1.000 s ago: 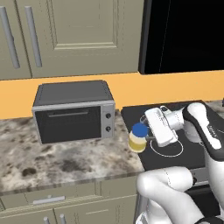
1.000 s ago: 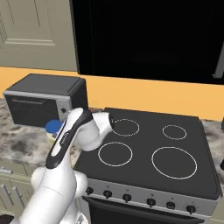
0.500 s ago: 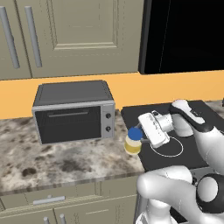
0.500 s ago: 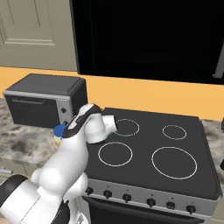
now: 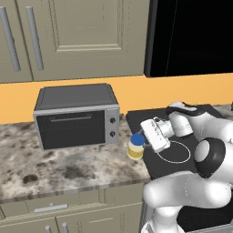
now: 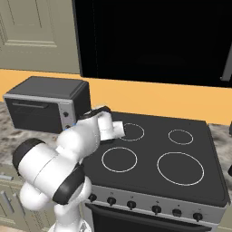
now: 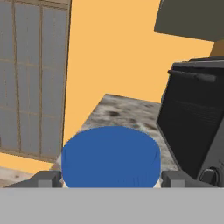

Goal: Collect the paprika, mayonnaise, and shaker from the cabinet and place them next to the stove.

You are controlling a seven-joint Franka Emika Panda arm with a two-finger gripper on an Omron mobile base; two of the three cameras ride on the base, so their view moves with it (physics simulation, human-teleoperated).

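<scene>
The mayonnaise (image 5: 135, 150), a pale yellow jar with a blue lid, stands upright at the granite counter (image 5: 68, 168), just left of the stove (image 5: 175, 170). I cannot tell whether its base touches the stone. My gripper (image 5: 139, 142) reaches in from the stove side and is shut on the jar's top. In the hand view the blue lid (image 7: 110, 153) sits between the two fingertips (image 7: 43, 178). The paprika and the shaker are out of view.
A black and grey microwave (image 5: 75, 116) stands on the counter left of the jar, with a narrow gap between them. The stove's black glass top (image 6: 149, 154) has four white rings. Beige wall cabinet doors (image 5: 82, 36) with grey bar handles hang shut above.
The gripper has carried the mayonnaise a little to the left and down, off the stove's edge towards the counter beside the microwave. The arm's elbow has swung round in front of the right base camera.
</scene>
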